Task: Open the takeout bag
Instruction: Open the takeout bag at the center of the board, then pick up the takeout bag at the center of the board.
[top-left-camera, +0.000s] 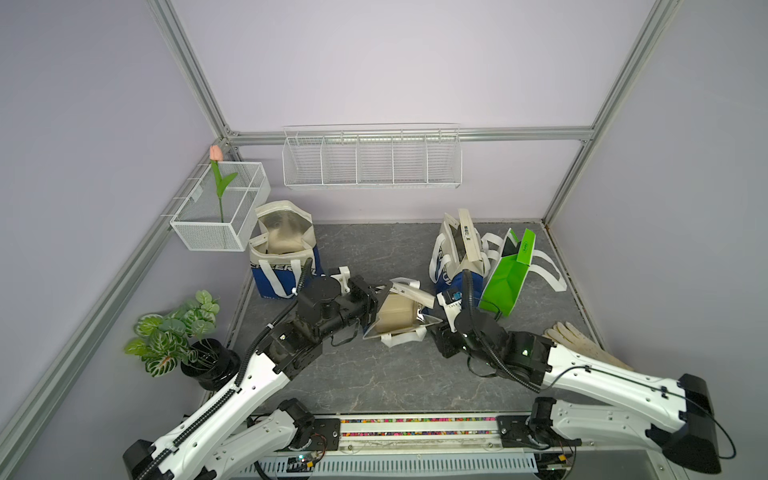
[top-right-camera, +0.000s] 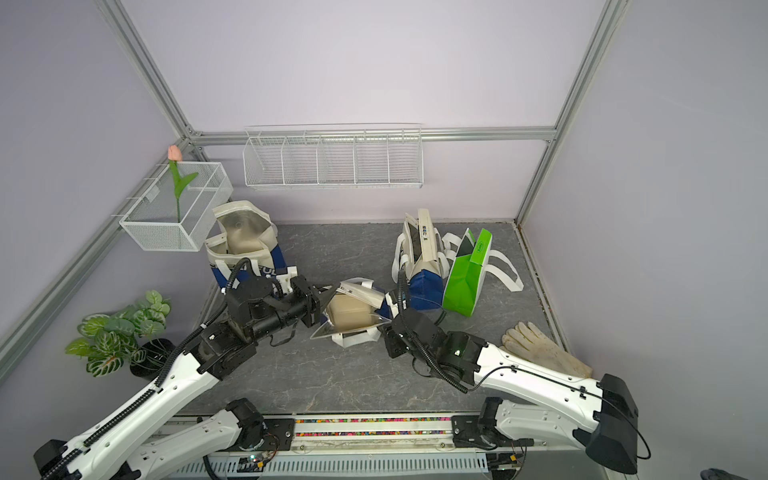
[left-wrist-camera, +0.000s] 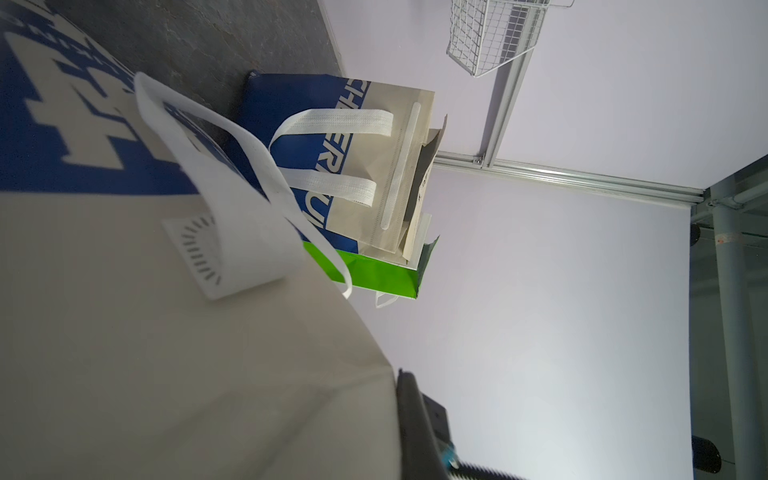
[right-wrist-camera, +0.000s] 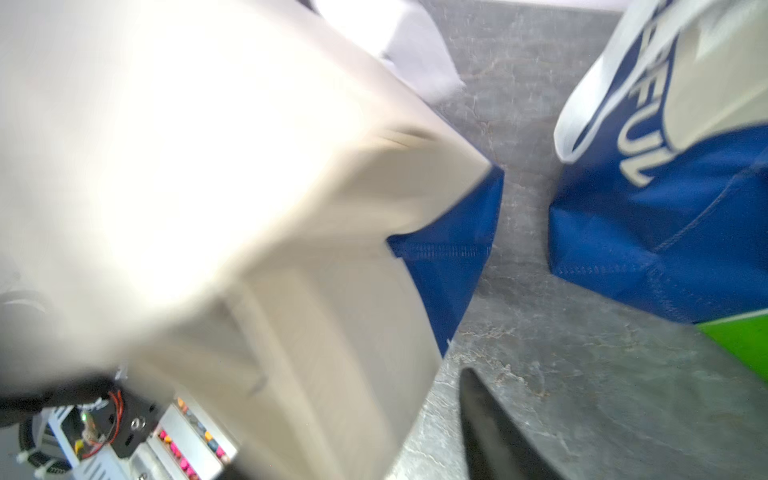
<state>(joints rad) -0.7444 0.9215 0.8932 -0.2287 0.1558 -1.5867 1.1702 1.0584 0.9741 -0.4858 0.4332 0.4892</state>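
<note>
The takeout bag (top-left-camera: 395, 314), crowded by a blue tote (top-left-camera: 445, 280) and a green bag (top-left-camera: 505, 282), is pinched at its rim by the left gripper (top-left-camera: 375, 305). Whether the right gripper (top-left-camera: 437, 330) is spread cannot be told.

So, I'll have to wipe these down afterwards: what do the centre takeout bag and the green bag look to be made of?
Centre takeout bag: looks like matte non-woven fabric, beige over blue, with stitched seams. Its lining shines silver, so it is probably foil. Green bag: glossy and sharply creased, likely coated paper.
</note>
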